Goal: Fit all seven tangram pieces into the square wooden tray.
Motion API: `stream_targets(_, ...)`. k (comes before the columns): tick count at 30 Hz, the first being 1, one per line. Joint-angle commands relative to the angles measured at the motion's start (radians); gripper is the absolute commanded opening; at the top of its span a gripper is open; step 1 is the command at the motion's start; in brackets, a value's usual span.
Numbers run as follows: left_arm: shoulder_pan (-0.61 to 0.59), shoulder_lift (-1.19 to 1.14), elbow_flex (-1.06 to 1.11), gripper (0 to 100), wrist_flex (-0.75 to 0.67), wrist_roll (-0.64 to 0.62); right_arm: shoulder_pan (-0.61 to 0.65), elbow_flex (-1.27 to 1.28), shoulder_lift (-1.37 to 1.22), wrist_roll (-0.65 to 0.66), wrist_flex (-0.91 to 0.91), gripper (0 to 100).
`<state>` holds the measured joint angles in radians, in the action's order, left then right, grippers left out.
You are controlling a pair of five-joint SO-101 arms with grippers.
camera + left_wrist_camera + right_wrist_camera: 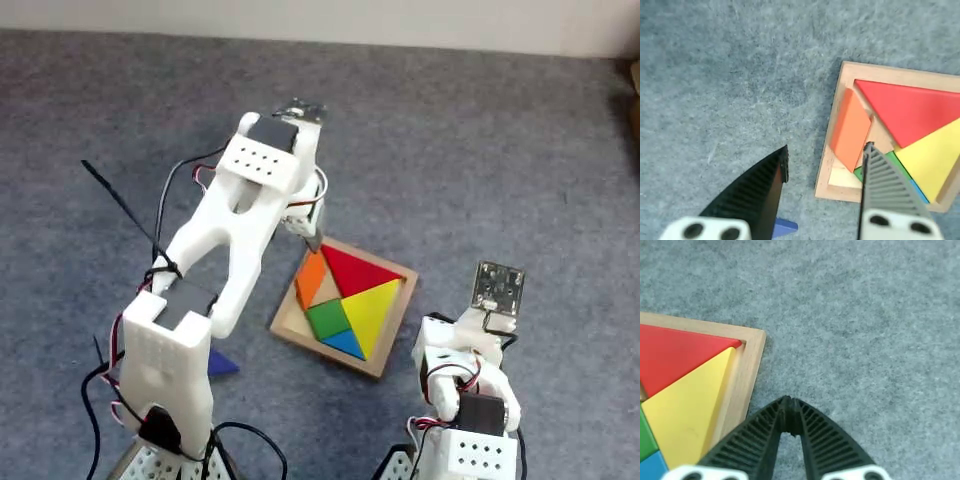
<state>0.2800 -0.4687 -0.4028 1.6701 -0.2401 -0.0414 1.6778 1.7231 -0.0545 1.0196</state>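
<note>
Left tool [826, 148], jaws apart, astride wooden tray [890, 74] rim on grey carpet [715, 75]

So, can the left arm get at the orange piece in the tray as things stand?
Probably yes. The left gripper hangs open right by the orange piece, which lies along one side of the wooden tray, and nothing covers that piece.
</note>
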Motion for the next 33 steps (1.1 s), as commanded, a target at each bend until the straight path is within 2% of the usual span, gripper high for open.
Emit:
stream_targets(1, 0.001, 0.048, -0.001, 24, 0.003, 0.015, -0.012, 0.099, 0.008, -0.002, 0.004, 0.4)
stream_targets(9, -0.008, -0.002, 0.156, 24, -0.115, 0.063, -0.012, 0.099, 0.008, -0.002, 0.004, 0.4)
stream_targets(21, 0.107, -0.094, 0.189, 24, -0.224, 0.063, -0.012, 0.099, 0.008, -0.002, 0.004, 0.4)
stream_targets(25, 0.122, -0.093, 0.090, 24, -0.176, 0.057, -0.012, 0.099, 0.008, -0.002, 0.004, 0.4)
stream_targets(33, 0.116, -0.093, -0.194, 24, 0.040, 0.055, -0.012, 0.099, 0.008, -0.002, 0.004, 0.4)
